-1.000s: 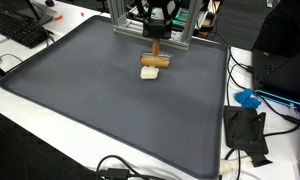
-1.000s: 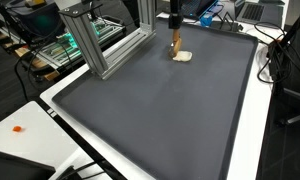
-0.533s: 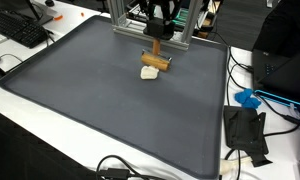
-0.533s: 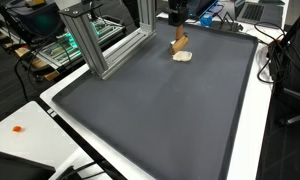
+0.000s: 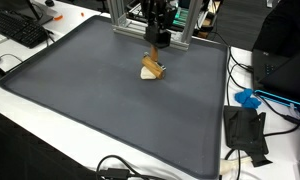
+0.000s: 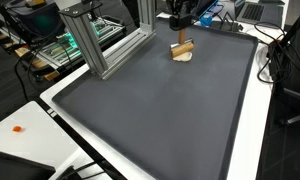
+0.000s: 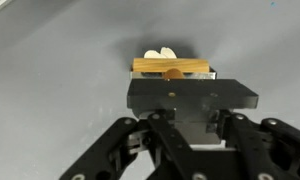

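My gripper [image 5: 157, 38] [image 6: 178, 22] hangs over the far part of the dark grey mat [image 5: 110, 110] [image 6: 160, 110] and is shut on the upright stem of a T-shaped wooden tool [image 5: 154, 68] [image 6: 182, 46]. The tool's cross bar rests on or just above a small white lump [image 5: 147, 74] [image 6: 181, 56] lying on the mat. In the wrist view the wooden bar [image 7: 170, 67] lies crosswise beyond the black gripper body [image 7: 190, 95], and the white lump [image 7: 160, 53] peeks out behind it. The fingertips themselves are hidden there.
An aluminium frame [image 5: 120, 15] [image 6: 90, 35] stands at the mat's far edge, close to the gripper. A keyboard [image 5: 20, 30], a blue item [image 5: 248, 98], a black device [image 5: 245, 130] and cables lie on the white table around the mat.
The gripper has turned about its upright axis, and the wooden tool's cross bar has swung round with it over the white lump. The lump has stayed in place.
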{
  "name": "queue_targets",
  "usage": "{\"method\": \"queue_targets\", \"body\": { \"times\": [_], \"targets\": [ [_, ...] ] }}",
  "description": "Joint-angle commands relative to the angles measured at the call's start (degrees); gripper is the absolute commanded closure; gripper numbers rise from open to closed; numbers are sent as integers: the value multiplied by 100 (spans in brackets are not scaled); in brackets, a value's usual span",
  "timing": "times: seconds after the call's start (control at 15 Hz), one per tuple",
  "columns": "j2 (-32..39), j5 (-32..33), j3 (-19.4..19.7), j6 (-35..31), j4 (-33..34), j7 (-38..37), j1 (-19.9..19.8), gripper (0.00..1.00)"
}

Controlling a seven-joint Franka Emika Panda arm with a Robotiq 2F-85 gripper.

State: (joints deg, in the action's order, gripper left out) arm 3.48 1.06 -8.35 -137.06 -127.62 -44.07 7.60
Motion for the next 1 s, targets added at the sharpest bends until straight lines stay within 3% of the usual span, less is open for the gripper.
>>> {"method": "queue_targets", "body": {
  "times": [0.0, 0.33, 0.93],
  "targets": [
    [127, 457, 129, -219, -31, -1048, 78, 78],
    [182, 979, 153, -122, 76, -1942, 87, 78],
    [309, -116, 8, 360, 151, -1288, 142, 78]
  ]
}}
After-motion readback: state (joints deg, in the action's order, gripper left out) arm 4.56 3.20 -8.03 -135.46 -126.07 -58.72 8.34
